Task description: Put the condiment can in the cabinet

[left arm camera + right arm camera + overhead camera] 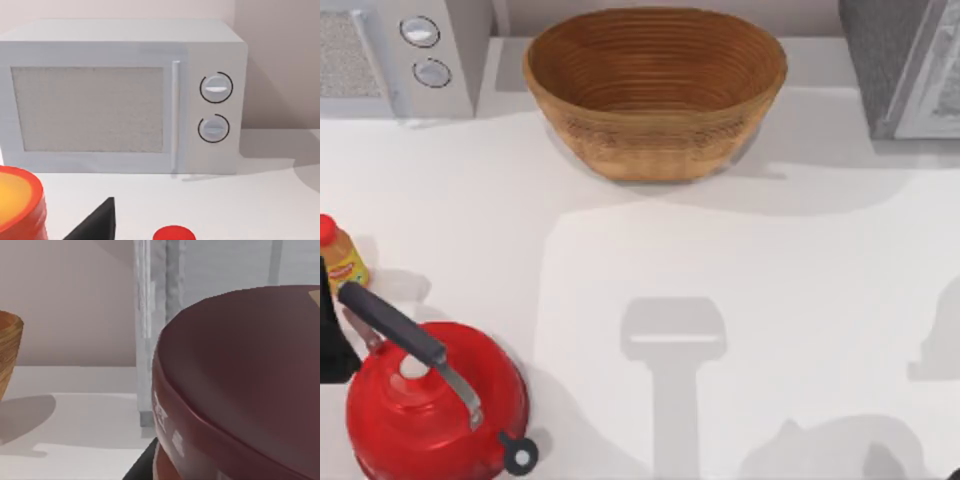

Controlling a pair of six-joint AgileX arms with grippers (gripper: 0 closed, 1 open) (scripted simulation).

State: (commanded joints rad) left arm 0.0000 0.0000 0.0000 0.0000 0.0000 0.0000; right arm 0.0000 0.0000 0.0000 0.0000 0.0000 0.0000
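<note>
White surface [800,300], soft grey shadows across it. Plain pale wall [280,60] behind. Light grey microwave [395,55] at 11 o'clock, wicker basket [655,90] at 12, red kettle [435,400] at 7, small yellow bottle [340,255] at 9.

The condiment can [240,385] sits so close to the right wrist camera that its maroon lid runs off the picture's edges, and the label print is too blurred to read. From above, the cabinet [905,60] and the microwave [390,50] are cut by the frame, as is the red kettle [430,410]. A dark sliver [97,222] in the left wrist view cannot be identified.
</note>
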